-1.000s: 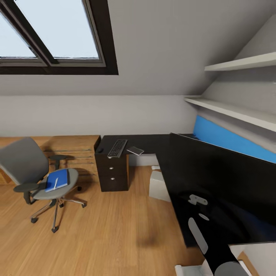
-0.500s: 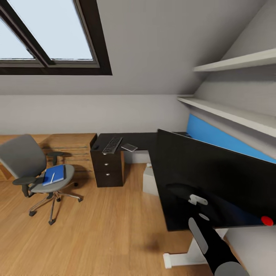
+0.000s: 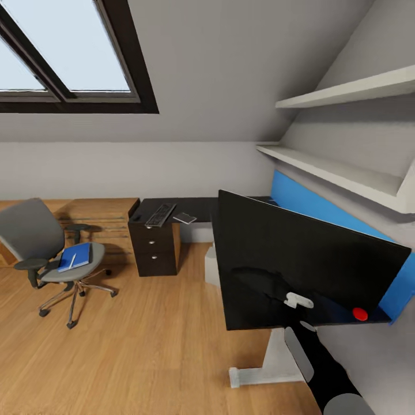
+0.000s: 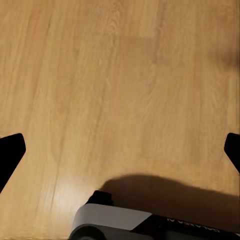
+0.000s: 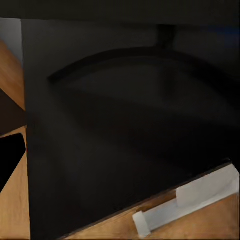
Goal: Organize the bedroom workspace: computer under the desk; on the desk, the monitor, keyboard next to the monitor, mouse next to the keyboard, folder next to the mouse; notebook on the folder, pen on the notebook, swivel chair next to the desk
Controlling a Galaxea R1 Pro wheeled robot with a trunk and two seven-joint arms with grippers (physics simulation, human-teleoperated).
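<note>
From the head camera, the monitor [image 3: 300, 268] stands large on the near wing of the desk [image 3: 190, 206], the keyboard [image 3: 161, 214] lies on the far wing, and the blue folder [image 3: 75, 257] rests on the swivel chair [image 3: 43, 249] out on the wood floor [image 3: 144, 340]. The left wrist camera looks down at the floor between the left gripper [image 4: 120, 155], whose dark fingertips [image 4: 10, 152] sit wide apart at the picture's edges, grasping nothing. The right wrist camera faces the desk's glossy black top with one fingertip [image 5: 10, 160] of the right gripper showing, so I cannot tell whether it is spread or closed.

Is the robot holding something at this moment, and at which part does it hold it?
It cannot be told. The right arm reaches to the black monitor, but its gripper hold is not visible. The left gripper is open above bare wooden floor, holding nothing.
</note>
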